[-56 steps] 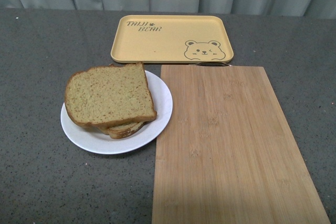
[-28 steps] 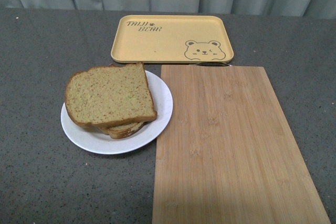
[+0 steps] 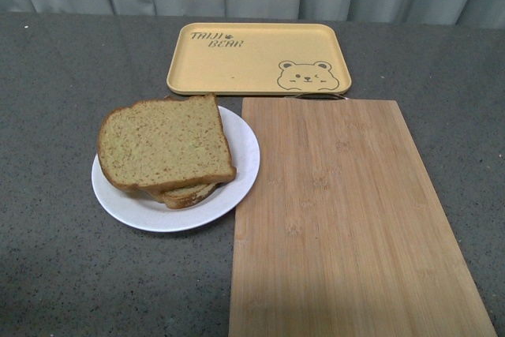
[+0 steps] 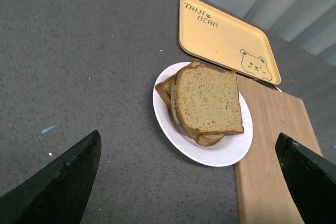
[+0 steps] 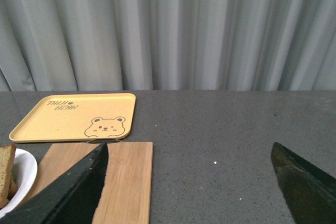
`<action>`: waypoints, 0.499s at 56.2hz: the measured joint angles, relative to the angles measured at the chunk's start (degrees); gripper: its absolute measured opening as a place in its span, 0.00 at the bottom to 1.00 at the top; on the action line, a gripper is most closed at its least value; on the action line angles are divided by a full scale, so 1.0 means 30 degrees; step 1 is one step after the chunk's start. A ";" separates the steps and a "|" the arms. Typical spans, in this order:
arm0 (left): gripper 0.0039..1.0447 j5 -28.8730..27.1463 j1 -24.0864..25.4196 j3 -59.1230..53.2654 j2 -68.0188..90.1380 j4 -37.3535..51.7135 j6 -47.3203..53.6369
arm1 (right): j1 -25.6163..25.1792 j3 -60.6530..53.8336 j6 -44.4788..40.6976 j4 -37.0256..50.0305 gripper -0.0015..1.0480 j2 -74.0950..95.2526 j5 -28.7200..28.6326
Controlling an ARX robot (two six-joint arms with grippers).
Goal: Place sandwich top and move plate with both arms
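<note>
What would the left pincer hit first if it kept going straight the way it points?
Likely the sandwich top on the plate, framed by the open left pincer; nothing nearer shows, though depth is unclear.

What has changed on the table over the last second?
Nothing visibly changed in the front view. The sandwich top lies as before atop the other bread on the plate, beside the wooden board, with the yellow tray behind them. No arm shows there.
</note>
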 joint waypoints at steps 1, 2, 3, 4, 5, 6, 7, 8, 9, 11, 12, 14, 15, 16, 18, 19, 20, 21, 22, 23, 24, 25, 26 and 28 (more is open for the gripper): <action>0.94 0.0036 -0.0080 0.0007 0.0379 0.0248 -0.0160 | -0.0007 0.0000 0.0000 0.0000 0.91 0.0000 0.0007; 0.94 0.0036 -0.0248 0.0007 0.1137 0.0750 -0.0401 | -0.0007 0.0000 0.0007 0.0000 0.92 0.0000 0.0007; 0.94 0.0022 -0.0452 0.0015 0.1902 0.1282 -0.0787 | 0.0000 0.0000 0.0022 0.0000 0.93 0.0000 0.0007; 0.94 0.0073 -0.0656 0.0044 0.2703 0.1829 -0.1013 | -0.0007 0.0000 0.0015 0.0000 0.92 0.0000 0.0007; 0.94 0.0131 -0.0758 0.0051 0.3104 0.2113 -0.1202 | -0.0007 0.0000 0.0015 0.0000 0.91 0.0000 0.0007; 0.94 0.0189 -0.0969 0.0095 0.3934 0.2718 -0.1530 | 0.0000 0.0000 0.0007 0.0000 0.90 0.0000 0.0007; 0.94 0.0321 -0.1180 0.0146 0.4758 0.3337 -0.1931 | -0.0007 0.0000 0.0007 0.0000 0.90 0.0000 0.0007; 0.94 0.0379 -0.1275 0.0175 0.5180 0.3657 -0.2011 | 0.0000 0.0000 0.0007 0.0000 0.90 0.0000 0.0000; 0.94 0.0474 -0.1479 0.0262 0.6047 0.4313 -0.2412 | 0.0000 0.0000 0.0007 0.0000 0.91 0.0000 0.0000; 0.94 0.0605 -0.1749 0.0452 0.7395 0.5311 -0.2790 | 0.0000 0.0000 0.0007 0.0000 0.91 0.0000 0.0000; 0.94 0.0648 -0.1923 0.0612 0.8291 0.5982 -0.3147 | 0.0000 0.0000 0.0007 0.0000 0.91 0.0000 0.0000; 0.94 0.0685 -0.2164 0.0889 0.9683 0.6885 -0.3410 | 0.0000 0.0000 0.0007 0.0000 0.91 0.0000 0.0000; 0.94 0.0758 -0.2280 0.1107 1.0586 0.7439 -0.3687 | -0.0007 0.0000 0.0007 0.0000 0.91 0.0000 0.0000; 0.94 0.0903 -0.2368 0.1341 1.1497 0.7956 -0.3883 | 0.0000 0.0000 0.0007 0.0000 0.91 0.0000 0.0000; 0.94 0.1078 -0.2492 0.1705 1.2794 0.8677 -0.4262 | -0.0007 0.0000 0.0007 0.0000 0.91 0.0000 0.0007; 0.94 0.1122 -0.2565 0.1960 1.3624 0.9100 -0.4473 | 0.0000 0.0000 0.0007 0.0000 0.91 0.0000 0.0007; 0.94 0.1129 -0.2586 0.2076 1.4003 0.9282 -0.4539 | 0.0000 0.0000 0.0007 0.0000 0.91 0.0000 0.0007; 0.94 0.1129 -0.2623 0.2346 1.4783 0.9617 -0.4728 | 0.0000 0.0000 0.0007 0.0000 0.91 0.0000 0.0000; 0.94 0.1144 -0.2674 0.2616 1.5511 0.9901 -0.4838 | 0.0000 0.0000 0.0007 0.0000 0.91 0.0000 0.0007; 0.94 0.1137 -0.2688 0.2747 1.5868 1.0032 -0.4860 | 0.0000 0.0000 0.0007 0.0000 0.91 0.0000 0.0007; 0.94 0.1151 -0.2703 0.3009 1.6560 1.0251 -0.4860 | -0.0007 0.0000 0.0007 0.0000 0.91 0.0000 0.0000; 0.94 0.1137 -0.2732 0.3410 1.7478 1.0367 -0.4860 | 0.0000 0.0000 0.0007 0.0000 0.91 0.0000 0.0000; 0.94 0.1093 -0.2739 0.3672 1.8047 1.0338 -0.4845 | -0.0007 0.0000 0.0007 0.0000 0.91 0.0000 0.0007; 0.94 0.1027 -0.2739 0.4007 1.8782 1.0258 -0.4809 | 0.0000 0.0000 0.0007 0.0000 0.91 0.0000 0.0000</action>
